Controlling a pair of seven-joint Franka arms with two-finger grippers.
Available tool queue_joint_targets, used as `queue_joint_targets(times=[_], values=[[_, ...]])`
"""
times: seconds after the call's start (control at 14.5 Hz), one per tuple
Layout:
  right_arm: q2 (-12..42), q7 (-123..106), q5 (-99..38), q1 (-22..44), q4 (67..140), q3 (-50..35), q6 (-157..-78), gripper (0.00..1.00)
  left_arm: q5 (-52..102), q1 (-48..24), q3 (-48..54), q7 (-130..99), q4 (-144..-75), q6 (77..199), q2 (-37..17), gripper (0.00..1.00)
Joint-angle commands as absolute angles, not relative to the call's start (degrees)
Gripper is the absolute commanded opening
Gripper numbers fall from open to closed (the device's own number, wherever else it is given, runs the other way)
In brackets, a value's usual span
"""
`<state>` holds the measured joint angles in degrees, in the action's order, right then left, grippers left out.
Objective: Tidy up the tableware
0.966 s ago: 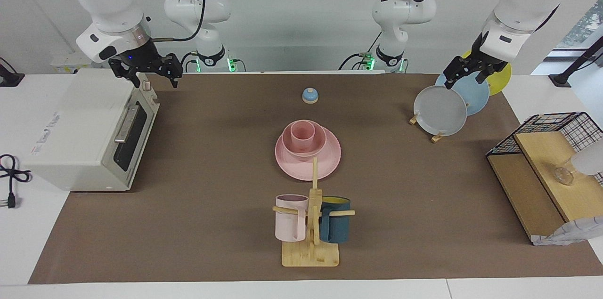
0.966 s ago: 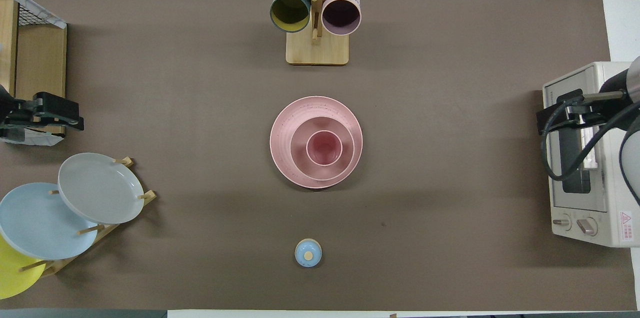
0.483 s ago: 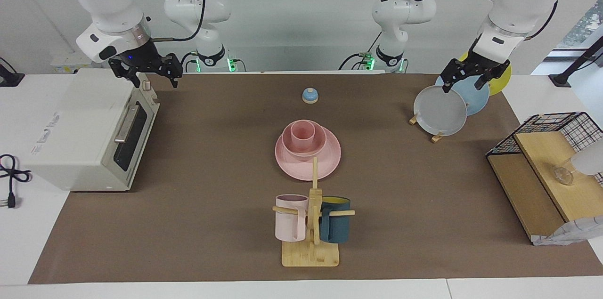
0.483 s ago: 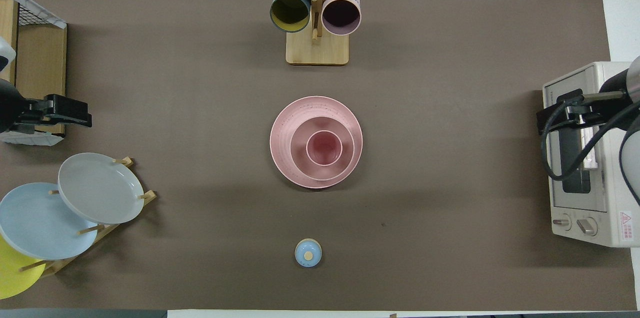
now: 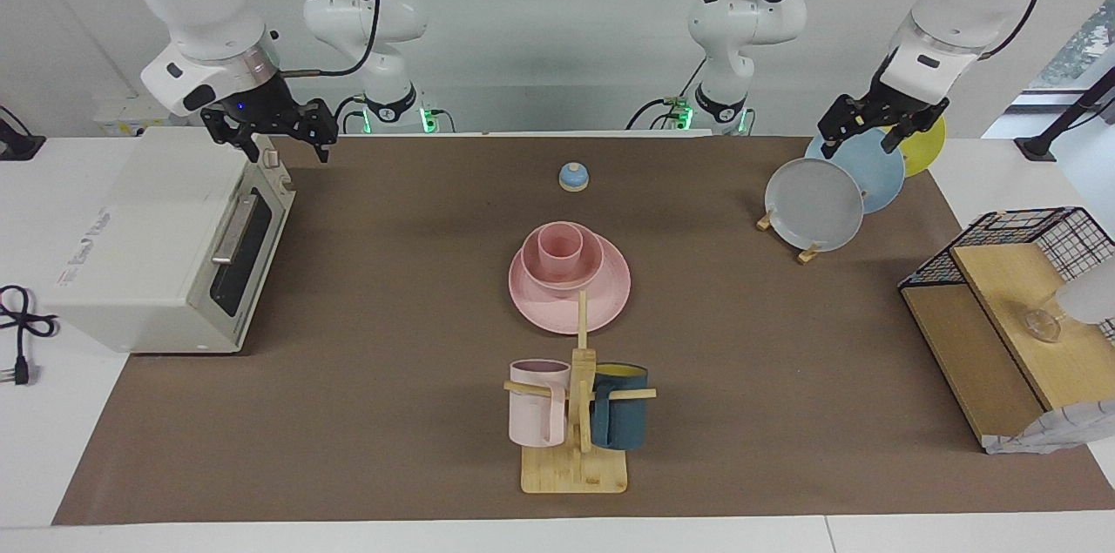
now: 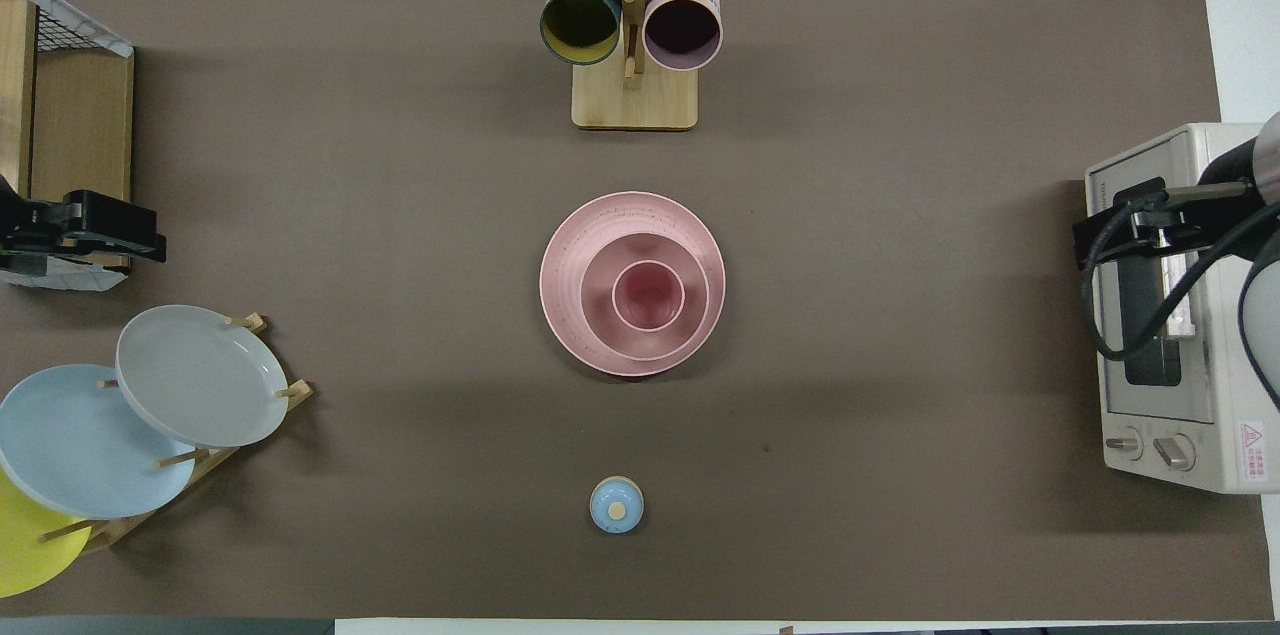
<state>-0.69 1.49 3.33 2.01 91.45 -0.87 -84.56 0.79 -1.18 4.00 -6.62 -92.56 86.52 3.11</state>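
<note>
Facing view shows the salmon-pink plate (image 5: 570, 292) at mid-table with the pink bowl (image 5: 562, 261) on it and the pink cup (image 5: 559, 246) standing in the bowl: 3 pieces nested, apparently sorted.

Risks, nearest the robots first. The left gripper (image 5: 881, 126) hangs empty beyond the upright blue plate (image 5: 862, 172), fingers spread; a careless descent could clip that plate or the grey plate (image 5: 814, 205) and tip the row off its wooden rack (image 5: 806, 253). The right gripper (image 5: 272, 128) waits over the toaster oven (image 5: 165, 244), fingers apart, holding nothing. Farther from the robots than the stack, the mug tree (image 5: 577, 414) stands close; a low reach over the stack could strike its pole.

Surface: brown mat (image 5: 392, 414) on a white table, a small blue bell (image 5: 573, 177) nearer the robots than the stack. Plain white wall, window at the left arm's end.
</note>
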Motion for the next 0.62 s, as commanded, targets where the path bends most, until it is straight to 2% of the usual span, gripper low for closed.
queue_joint_targets(times=[0.0,0.55], values=[[-1.7,0.6,1.9,1.1,92.5,-1.2,-85.5,1.00,1.3,-1.1,4.0,-5.7,-91.8,85.7,1.5,1.00],[-1.7,0.6,1.9,1.1,92.5,-1.2,-85.5,1.00,2.6,1.3,4.9,-5.1,-92.8,86.8,1.9,1.00]])
